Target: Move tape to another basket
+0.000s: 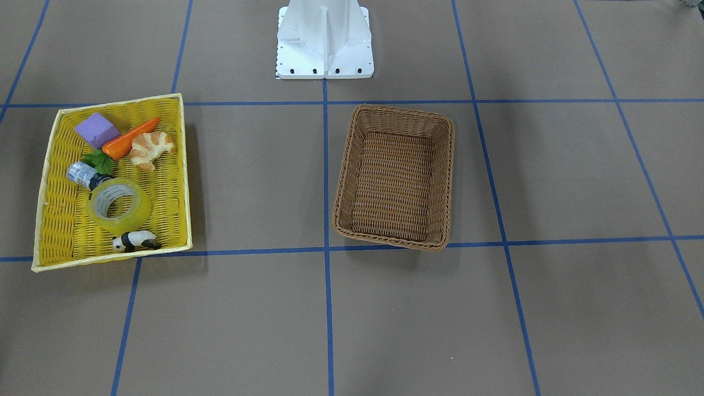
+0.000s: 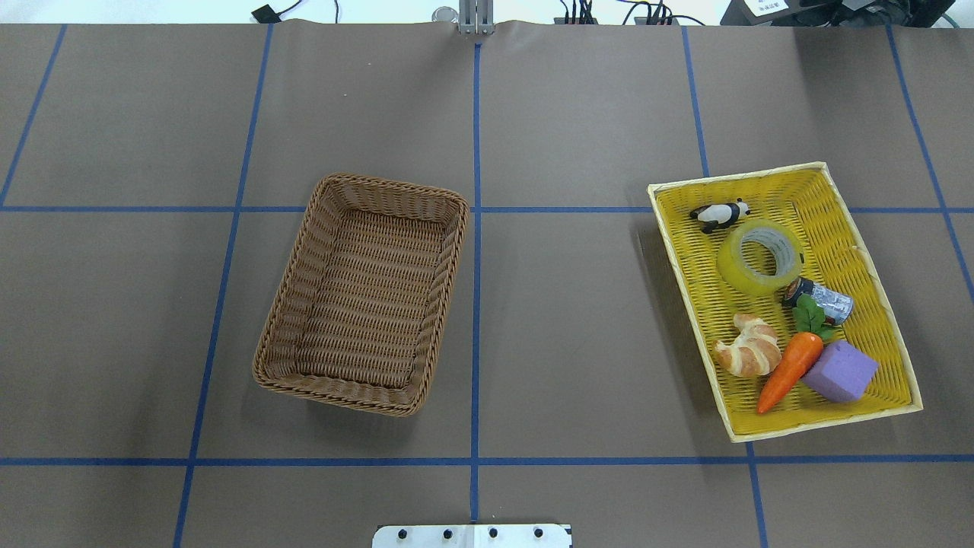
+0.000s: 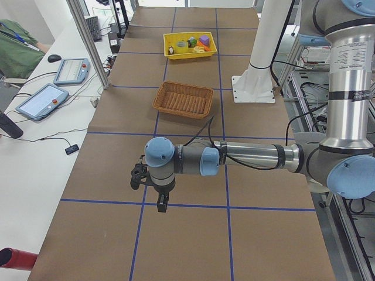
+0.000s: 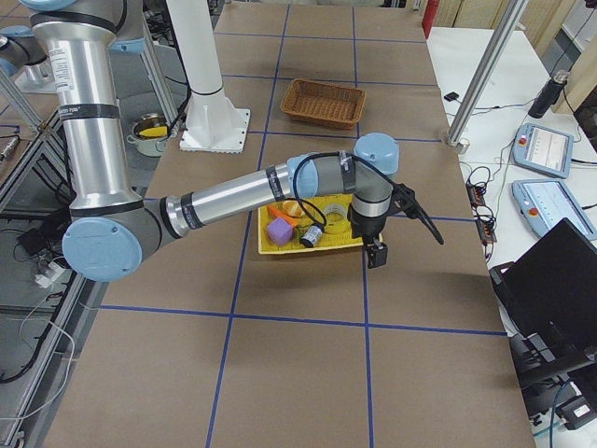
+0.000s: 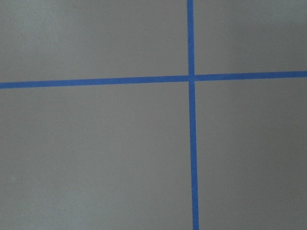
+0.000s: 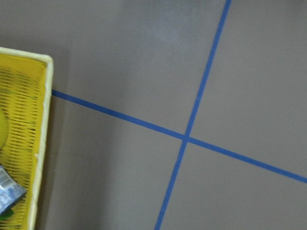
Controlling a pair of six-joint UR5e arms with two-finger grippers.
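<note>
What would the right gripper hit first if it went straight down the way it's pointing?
The right gripper would probably meet the bare table near a blue tape crossing, just outside the yellow tray; depth is unclear.

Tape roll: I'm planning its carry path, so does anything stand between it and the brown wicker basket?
Only the yellow tray and its own low wall, which the tape must clear. Beyond it, nothing visible stands on the table before the brown basket.
</note>
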